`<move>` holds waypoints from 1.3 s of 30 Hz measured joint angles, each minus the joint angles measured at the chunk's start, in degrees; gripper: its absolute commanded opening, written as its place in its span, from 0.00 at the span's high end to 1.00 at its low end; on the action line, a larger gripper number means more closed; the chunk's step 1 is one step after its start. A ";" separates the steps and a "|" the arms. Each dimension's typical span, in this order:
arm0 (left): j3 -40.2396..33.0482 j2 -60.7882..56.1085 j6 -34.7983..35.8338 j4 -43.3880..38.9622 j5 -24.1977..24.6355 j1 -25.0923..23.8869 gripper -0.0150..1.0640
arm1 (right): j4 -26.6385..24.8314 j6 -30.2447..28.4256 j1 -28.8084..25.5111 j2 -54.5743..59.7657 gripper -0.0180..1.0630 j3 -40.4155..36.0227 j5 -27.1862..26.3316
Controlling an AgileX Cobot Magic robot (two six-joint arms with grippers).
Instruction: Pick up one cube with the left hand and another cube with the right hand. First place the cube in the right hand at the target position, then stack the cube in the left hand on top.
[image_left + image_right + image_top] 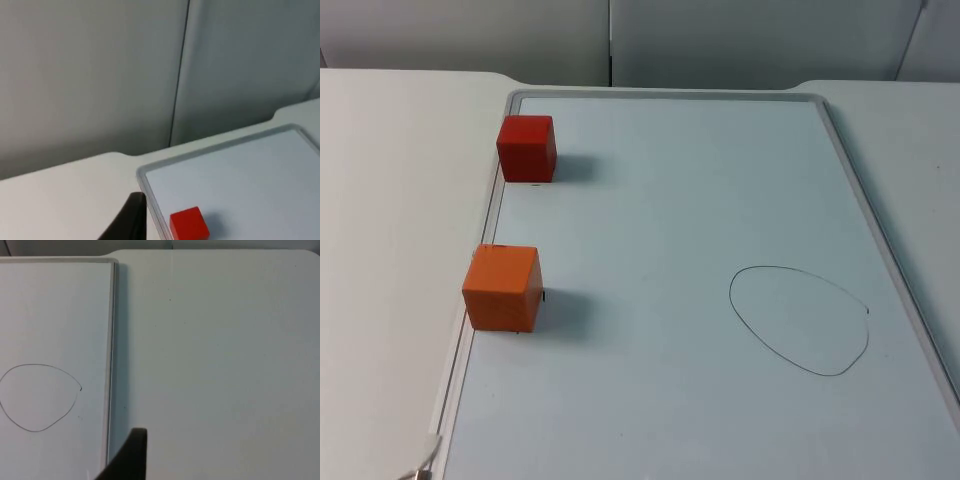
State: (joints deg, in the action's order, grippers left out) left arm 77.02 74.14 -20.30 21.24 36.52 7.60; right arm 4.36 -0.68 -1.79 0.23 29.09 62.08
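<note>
- The red cube (527, 147) is a plain, matte block with sharp edges. It sits flat on the whiteboard (670, 200), at the board's far left corner and just inside the frame, casting a soft shadow to its right.
- The orange cube (502, 287) looks the same in shape and size and is lighter on top than on its sides. It also rests against the whiteboard's left frame, nearer the camera than the red cube and well apart from it.
- A thin black outline (800, 320) — a rough oval — is drawn on the whiteboard toward its right frame, with neither cube in it.
- The left gripper (131, 220) hangs over the table (390, 200) just outside the whiteboard's far left corner, near the red cube (189, 225); whether it is open I cannot tell.
- The right gripper (131, 455) is held up out of the top camera's view, away from the outline (40, 397) — open or closed, I cannot tell.
</note>
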 measured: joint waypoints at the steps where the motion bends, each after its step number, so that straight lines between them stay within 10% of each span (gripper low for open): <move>1: 0.00 0.00 0.00 0.00 0.00 0.00 0.01 | 0.00 0.00 0.00 0.00 0.02 0.00 0.00; 12: 10.31 29.85 9.93 -1.91 -2.73 5.91 0.01 | 0.00 0.00 0.00 0.00 0.02 0.00 0.00; 21: 25.40 50.37 24.58 -14.00 4.50 9.33 0.01 | 0.00 0.00 0.00 0.00 0.02 0.00 0.00; 27: 32.82 60.15 29.95 -19.52 11.22 9.33 0.01 | 0.00 0.00 0.00 0.00 0.02 0.00 0.00; 39: 34.37 64.01 30.75 -20.51 7.91 10.33 0.01 | 0.00 0.00 0.00 0.00 0.02 0.00 0.00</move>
State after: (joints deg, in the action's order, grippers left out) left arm 111.39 138.16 10.46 0.73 44.42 17.94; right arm 4.36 -0.68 -1.79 0.23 29.09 62.08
